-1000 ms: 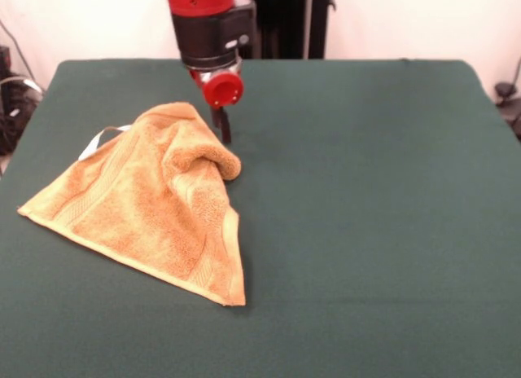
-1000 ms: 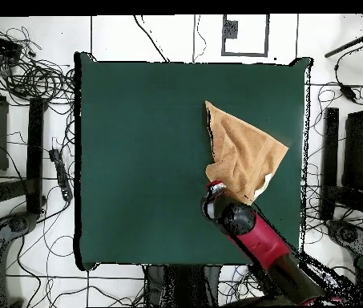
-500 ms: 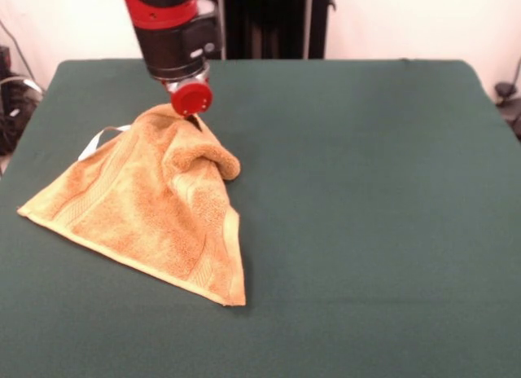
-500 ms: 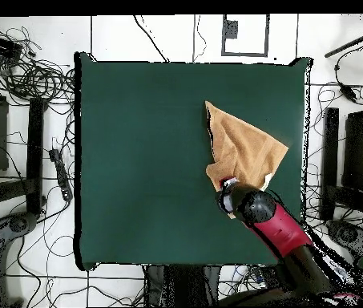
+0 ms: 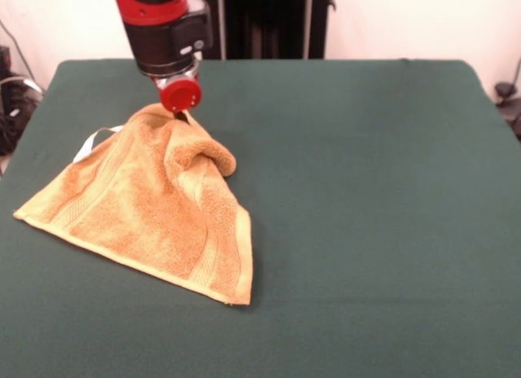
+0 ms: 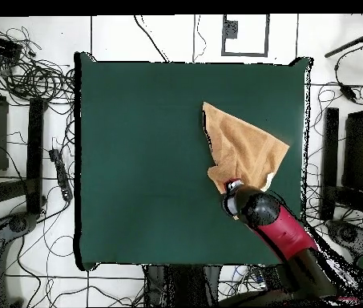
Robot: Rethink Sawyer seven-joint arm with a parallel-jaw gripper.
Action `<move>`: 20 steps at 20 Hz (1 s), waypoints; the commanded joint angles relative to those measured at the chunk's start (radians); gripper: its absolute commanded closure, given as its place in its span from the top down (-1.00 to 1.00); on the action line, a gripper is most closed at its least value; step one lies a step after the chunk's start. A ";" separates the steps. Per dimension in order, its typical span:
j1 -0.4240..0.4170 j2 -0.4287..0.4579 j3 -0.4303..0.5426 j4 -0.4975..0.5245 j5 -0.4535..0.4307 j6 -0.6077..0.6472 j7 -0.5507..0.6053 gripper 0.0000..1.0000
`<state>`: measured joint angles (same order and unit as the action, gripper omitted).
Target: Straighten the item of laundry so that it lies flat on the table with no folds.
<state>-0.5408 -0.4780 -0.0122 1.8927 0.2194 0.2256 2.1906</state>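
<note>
Towel: we see the orange-tan hand towel (image 5: 151, 215) lying folded into 1 rough triangle on the green bench (image 5: 366, 191), toward its left side in the front view.
Hand: the hand (image 5: 180, 111) sits at the towel's raised far peak.
Grip: we cannot tell.
Tag: white loop (image 5: 91, 140) at the far-left edge.

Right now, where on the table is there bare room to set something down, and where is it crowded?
The green table is bare from the towel's folded edge across to the opposite side, and along the near edge below the towel's corner. It is crowded at the towel's far end, where the gripper meets the bunched fold, with the white tag beside it.
</note>
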 commanded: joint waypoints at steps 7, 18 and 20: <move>0.086 -0.034 -0.069 0.020 -0.022 -0.061 0.139 -1.00; -0.024 -0.015 0.080 0.098 -0.016 -0.135 0.148 -1.00; -0.007 -0.040 0.066 0.119 -0.001 -0.145 0.181 -1.00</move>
<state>-0.5702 -0.5314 -0.0707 1.9093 0.2158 0.1686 2.1906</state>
